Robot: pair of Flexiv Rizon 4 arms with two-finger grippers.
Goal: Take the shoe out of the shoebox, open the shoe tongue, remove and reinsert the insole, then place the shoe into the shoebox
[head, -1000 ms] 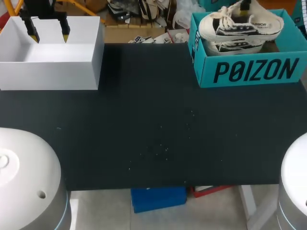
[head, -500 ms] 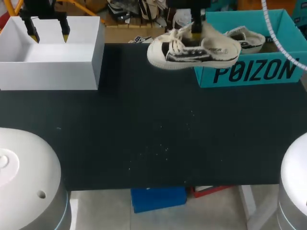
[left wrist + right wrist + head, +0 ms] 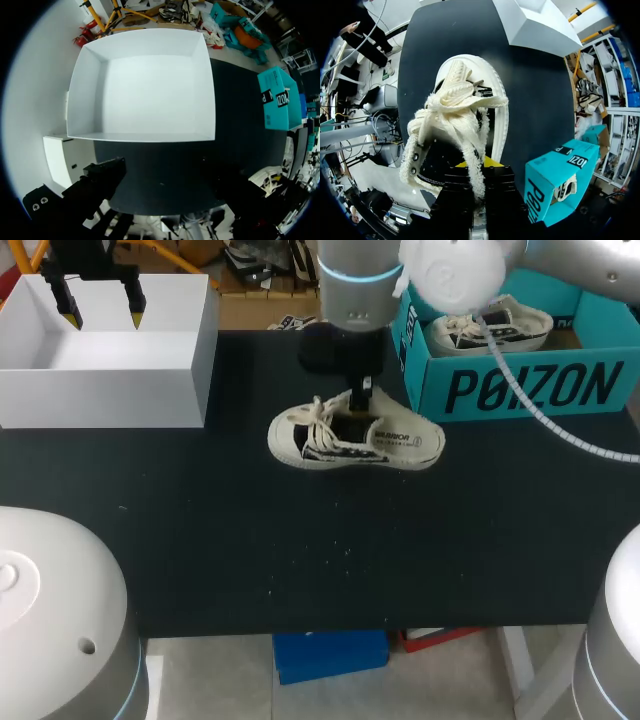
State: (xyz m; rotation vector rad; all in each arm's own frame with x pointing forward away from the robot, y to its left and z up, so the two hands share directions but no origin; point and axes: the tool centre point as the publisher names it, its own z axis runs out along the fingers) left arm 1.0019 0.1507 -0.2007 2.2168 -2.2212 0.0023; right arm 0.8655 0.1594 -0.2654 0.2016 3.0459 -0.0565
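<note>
The cream sneaker point(image 3: 355, 441) hangs in the air over the middle of the black table point(image 3: 300, 540), toe pointing left. The right gripper point(image 3: 363, 397) pinches its top edge tight. The teal shoebox point(image 3: 530, 390) is at the upper right, with another sneaker point(image 3: 490, 328) inside. The left gripper point(image 3: 100, 308) hangs over the white box point(image 3: 110, 390) at the upper left, fingers apart, holding nothing.

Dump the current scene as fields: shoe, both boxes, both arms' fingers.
shoe: in the air above the table, near its middle, toe toward the white box side, laces loose
right gripper: fingers shut on the shoe at its opening
shoebox: teal, far right, open, second shoe inside
white box: far left, open
left gripper: fingers open, above the white box, holding nothing
</note>
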